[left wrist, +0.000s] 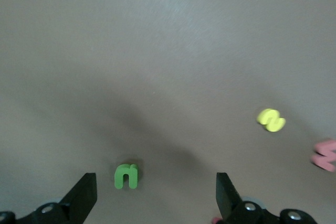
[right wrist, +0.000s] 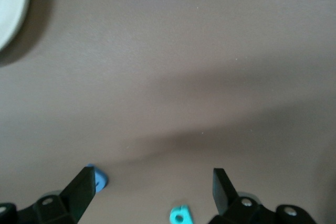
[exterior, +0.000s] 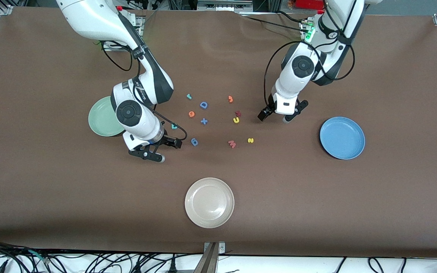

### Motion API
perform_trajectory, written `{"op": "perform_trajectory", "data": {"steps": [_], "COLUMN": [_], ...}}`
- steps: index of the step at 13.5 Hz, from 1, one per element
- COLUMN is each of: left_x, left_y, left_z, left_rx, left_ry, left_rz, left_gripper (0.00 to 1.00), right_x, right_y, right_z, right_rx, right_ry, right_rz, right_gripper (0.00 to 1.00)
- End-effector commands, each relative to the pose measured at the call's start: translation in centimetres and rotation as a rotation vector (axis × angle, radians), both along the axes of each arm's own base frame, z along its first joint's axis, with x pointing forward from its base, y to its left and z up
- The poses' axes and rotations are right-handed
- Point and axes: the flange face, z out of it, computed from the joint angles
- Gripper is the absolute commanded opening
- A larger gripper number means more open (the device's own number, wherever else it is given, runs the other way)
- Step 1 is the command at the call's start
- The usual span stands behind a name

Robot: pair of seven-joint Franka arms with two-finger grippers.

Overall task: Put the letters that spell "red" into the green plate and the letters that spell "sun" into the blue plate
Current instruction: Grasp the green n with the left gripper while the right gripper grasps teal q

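My left gripper (exterior: 274,119) hangs open low over the green "n" (left wrist: 126,176), which lies between its fingers, nearer one of them; the front view hides that letter. The yellow "s" (exterior: 250,140) and yellow "u" (exterior: 236,120) lie on the table nearby. The blue plate (exterior: 342,137) stands empty toward the left arm's end. My right gripper (exterior: 168,151) is open over the table beside the teal "d" (exterior: 174,126), seen low between its fingers (right wrist: 180,214). The teal "r" (exterior: 189,96) and orange "e" (exterior: 191,113) lie mid-table. My right arm partly hides the green plate (exterior: 97,113).
A cream plate (exterior: 209,207) sits nearer the front camera. Other letters are scattered mid-table: a blue "D" (exterior: 203,105), blue plus (exterior: 203,121), blue round piece (exterior: 194,142), orange "3" (exterior: 230,99), dark red piece (exterior: 238,113) and red "W" (exterior: 232,144).
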Motion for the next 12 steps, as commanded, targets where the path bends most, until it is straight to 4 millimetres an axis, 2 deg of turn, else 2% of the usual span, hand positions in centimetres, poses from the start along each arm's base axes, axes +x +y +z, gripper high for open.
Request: {"op": "perform_trajectory", "data": {"steps": [1, 3, 5, 8, 11, 12], "left_x": [-1.5, -2.7, -2.9, -3.9, -5.2, -5.3], "left_y": [0.5, 1.3, 1.1, 0.1, -0.3, -0.3], "left_z": [-1.5, -2.4, -2.6, -2.7, -3.2, -3.3], "left_rx": [0.002, 0.006, 0.007, 0.009, -0.001, 0.0], "left_ry": [0.003, -0.011, -0.005, 0.003, -0.027, -0.026], "left_rz": [0.042, 0.054, 0.079, 0.094, 0.099, 0.098], "left_gripper": [1.0, 1.0, 1.0, 1.0, 1.0, 1.0], "right_x": [-2.9, -4.7, -6.7, -9.8, -10.4, -10.6], "right_y": [0.4, 1.1, 1.6, 0.6, 0.4, 0.4], "right_z": [-2.3, -3.5, -4.6, -5.4, -5.7, -5.8], "right_rx": [0.012, -0.002, -0.018, -0.037, -0.04, -0.041], "right_ry": [-0.035, -0.005, 0.021, 0.028, 0.033, 0.036], "right_rz": [0.068, 0.084, 0.111, 0.159, 0.161, 0.162], "right_gripper": [0.99, 0.99, 0.99, 0.99, 0.96, 0.91]}}
